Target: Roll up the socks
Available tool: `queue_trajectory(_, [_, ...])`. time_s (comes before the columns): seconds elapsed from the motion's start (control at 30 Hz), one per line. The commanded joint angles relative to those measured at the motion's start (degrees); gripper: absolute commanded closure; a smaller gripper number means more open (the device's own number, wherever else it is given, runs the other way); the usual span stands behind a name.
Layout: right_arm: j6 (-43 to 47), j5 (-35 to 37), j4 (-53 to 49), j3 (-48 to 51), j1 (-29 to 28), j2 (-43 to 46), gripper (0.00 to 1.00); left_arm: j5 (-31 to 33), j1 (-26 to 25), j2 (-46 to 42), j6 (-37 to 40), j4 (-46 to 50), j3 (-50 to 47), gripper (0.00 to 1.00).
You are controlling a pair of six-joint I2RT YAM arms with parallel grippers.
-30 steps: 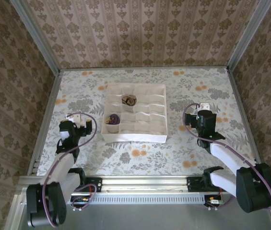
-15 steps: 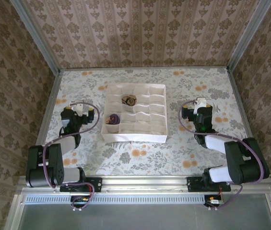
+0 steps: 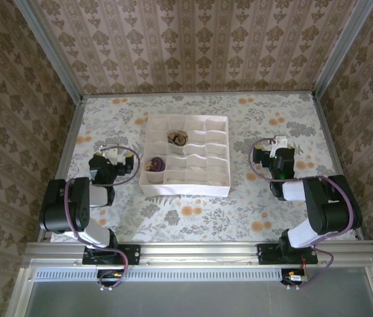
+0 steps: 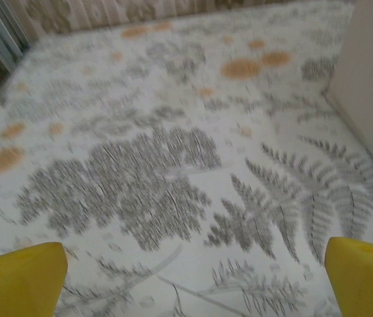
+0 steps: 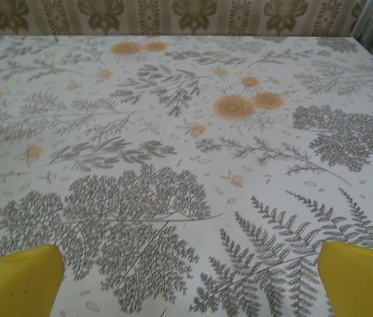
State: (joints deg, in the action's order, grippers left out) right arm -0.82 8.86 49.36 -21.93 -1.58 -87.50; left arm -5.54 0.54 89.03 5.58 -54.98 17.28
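Both arms folded low over the tabletop (image 3: 193, 218); left gripper (image 3: 113, 155) near the left edge, jaws spread wide, nothing between them; right gripper (image 3: 278, 144) toward the right edge, just as wide, also empty; the socks sit in the white divider box (image 3: 186, 189) mid-tabletop; purple sock (image 3: 154, 163) rolled in a near-left cell; brown-tan sock (image 3: 177, 138) in a cell farther back.

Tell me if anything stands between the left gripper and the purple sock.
Just the white divider box itself. The purple sock sits rolled in a cell just inside the box's left wall, and the open left gripper is outside that wall, low over the floral tabletop. From above, the cell is uncovered.
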Motion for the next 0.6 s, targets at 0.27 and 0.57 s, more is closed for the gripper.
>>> queue_trajectory(0.27, [-1.6, -1.9, -0.2, -1.2, 0.3, -0.1, 0.0, 1.6, -0.4, -0.2, -1.7, 3.1, 5.4, 0.0])
queue_trajectory(0.57, [-1.6, -1.9, -0.2, -1.3, 0.3, -0.1, 0.0, 1.8, -0.7, -0.1, -1.5, 3.3, 5.5, 0.0])
